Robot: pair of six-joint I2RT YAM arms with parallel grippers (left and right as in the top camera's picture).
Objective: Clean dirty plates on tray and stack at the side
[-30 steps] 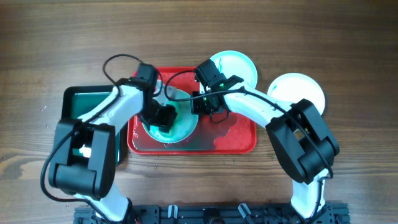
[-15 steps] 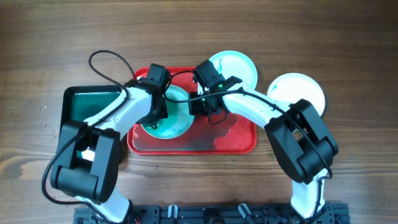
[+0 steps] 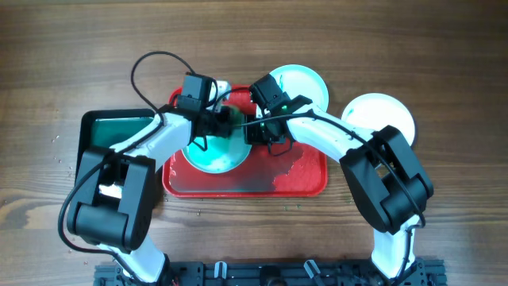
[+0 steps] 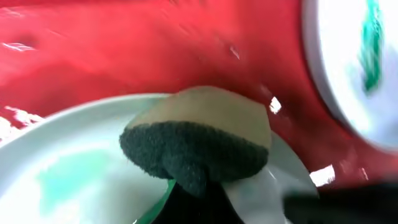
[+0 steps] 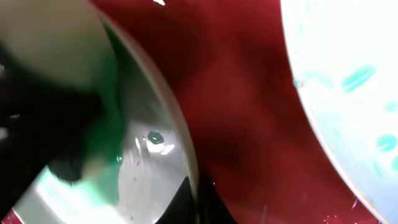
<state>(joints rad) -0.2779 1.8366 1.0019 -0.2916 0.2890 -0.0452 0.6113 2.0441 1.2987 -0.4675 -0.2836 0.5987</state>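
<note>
Overhead: the red tray (image 3: 302,179) is lying at the middle of the worktop, with an aqua plate (image 3: 213,160) sitting in its left half. A second aqua plate (image 3: 305,83) is overlapping the tray's far right corner. The white plate (image 3: 385,115) is resting on the wood toward the right edge. A black tray (image 3: 111,131) of green liquid is sitting toward the left edge. The left gripper (image 3: 228,121) is reaching over the first plate's far rim, and the right gripper (image 3: 255,133) is meeting its right rim.

Left wrist: the left gripper is clamping a sponge (image 4: 196,140), which is showing its dark scouring face, over that plate.

Right wrist: the sponge and the left gripper are blurring. The plate's rim is crossing red tray floor, and the right gripper's fingers are together.
</note>
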